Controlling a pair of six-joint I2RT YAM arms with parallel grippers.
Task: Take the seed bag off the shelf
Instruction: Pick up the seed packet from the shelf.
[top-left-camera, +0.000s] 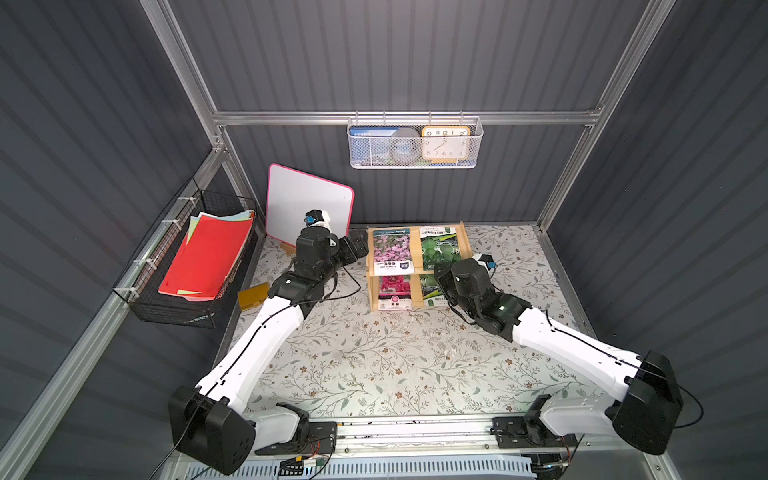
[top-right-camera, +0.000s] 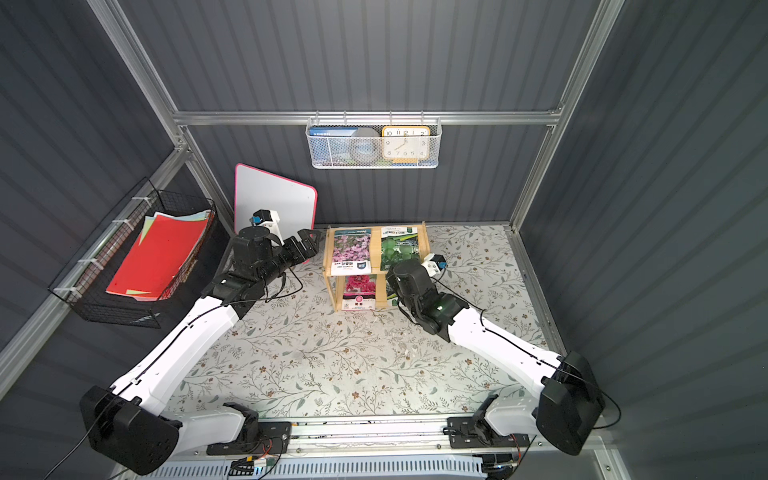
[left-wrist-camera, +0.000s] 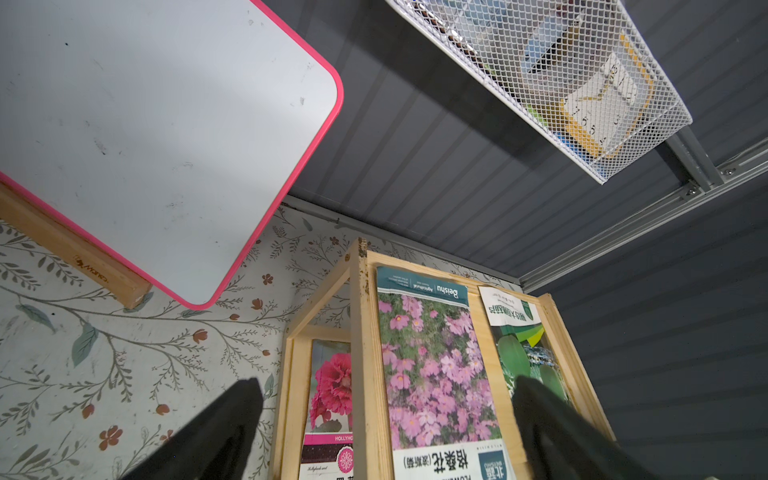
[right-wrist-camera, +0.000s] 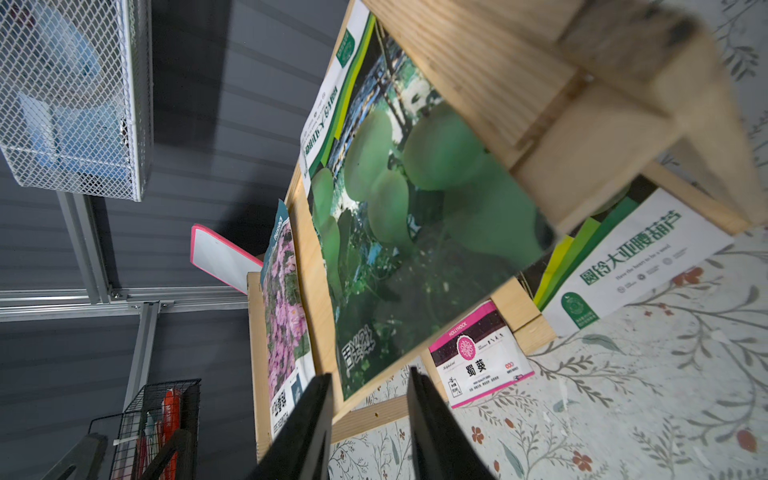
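Observation:
The pine shelf (top-left-camera: 417, 272) (top-right-camera: 376, 249) stands at the back of the table. On its upper tier lie a pink-flower seed bag (top-left-camera: 392, 249) (left-wrist-camera: 432, 374) and a green gourd seed bag (top-left-camera: 440, 249) (right-wrist-camera: 415, 208). A hollyhock bag (top-left-camera: 394, 293) (right-wrist-camera: 478, 353) and another green bag (right-wrist-camera: 636, 257) sit on the lower tier. My left gripper (top-left-camera: 360, 245) (left-wrist-camera: 386, 432) is open beside the shelf's left side, holding nothing. My right gripper (right-wrist-camera: 370, 411) is at the shelf's front right, jaws partly apart. The green bag's overhanging corner lies just ahead of its fingertips, unclamped.
A pink-edged whiteboard (top-left-camera: 307, 203) leans on the back wall left of the shelf. A white wire basket (top-left-camera: 415, 143) with a clock hangs above. A black wire basket (top-left-camera: 191, 266) of red paper is on the left wall, and a tan block (top-left-camera: 253, 295) lies below it.

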